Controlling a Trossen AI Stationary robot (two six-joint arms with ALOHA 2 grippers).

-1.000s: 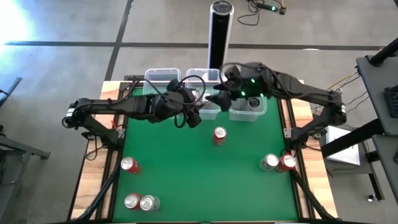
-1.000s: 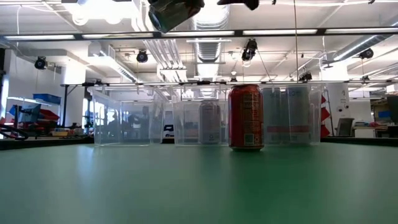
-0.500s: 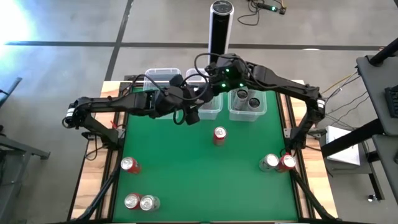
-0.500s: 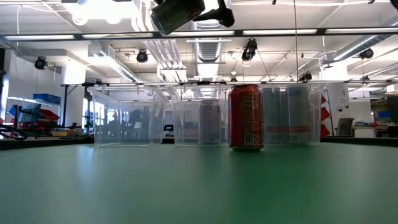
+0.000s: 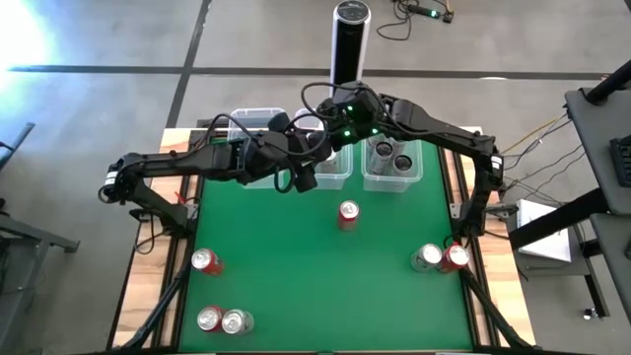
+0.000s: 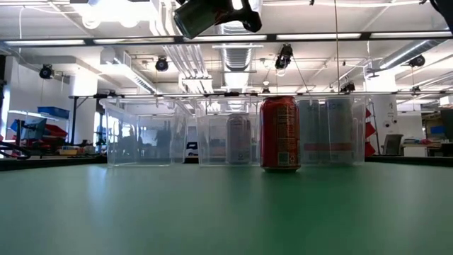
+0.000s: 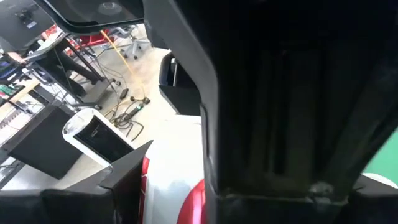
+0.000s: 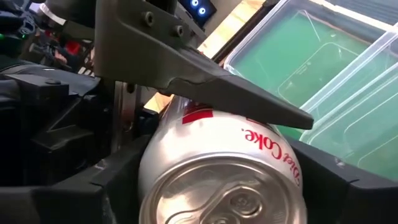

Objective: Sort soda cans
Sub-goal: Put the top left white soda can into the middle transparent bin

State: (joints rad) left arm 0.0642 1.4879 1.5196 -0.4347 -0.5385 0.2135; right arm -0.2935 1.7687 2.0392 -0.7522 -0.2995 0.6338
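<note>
Handing over a silver soda can (image 8: 217, 168) above the middle tub (image 5: 330, 168): both the left pincer (image 5: 301, 163) and right pincer (image 5: 330, 138) appear clenched on it. Next: one releases, probably.

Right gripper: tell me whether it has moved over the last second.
Yes. In the high view the right gripper has swung leftward from above the right tub to over the middle tub, meeting the left gripper at the silver can.

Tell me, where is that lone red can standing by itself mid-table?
In the high view the red can stands upright on the green mat, just right of centre, in front of the clear tubs along the far edge, with neither tool touching it.
</note>
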